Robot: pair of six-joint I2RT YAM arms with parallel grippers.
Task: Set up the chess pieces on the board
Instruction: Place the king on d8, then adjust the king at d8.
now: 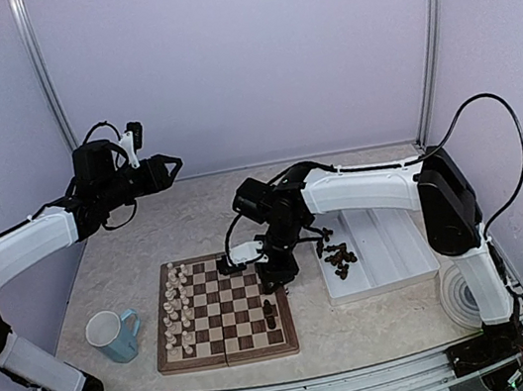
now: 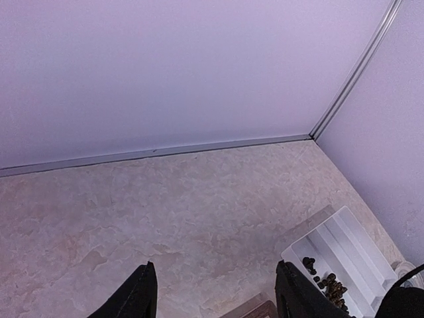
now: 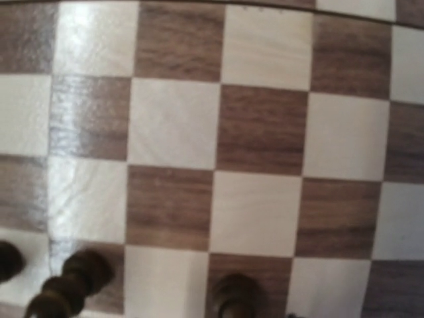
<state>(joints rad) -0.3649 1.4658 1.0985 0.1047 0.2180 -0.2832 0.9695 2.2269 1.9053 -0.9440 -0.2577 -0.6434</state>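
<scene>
Nearest your arm bases, the blue mug (image 1: 114, 335) sits at the left, with the board (image 1: 225, 307) just beside it. Cream pieces (image 1: 176, 310) fill the board's two left columns. A few of the chess pieces (image 1: 269, 310) stand on its right side — the right wrist camera shows three dark figures on squares along its lower edge. Your right gripper (image 1: 280, 275) hangs low over the board's far right corner; you cannot tell whether its jaws are apart or together. To the right, more dark pieces lie heaped in the white tray (image 1: 394, 264). Farthest back, your left gripper (image 2: 215, 298) is held high above the table — fingers spread, holding nothing.
</scene>
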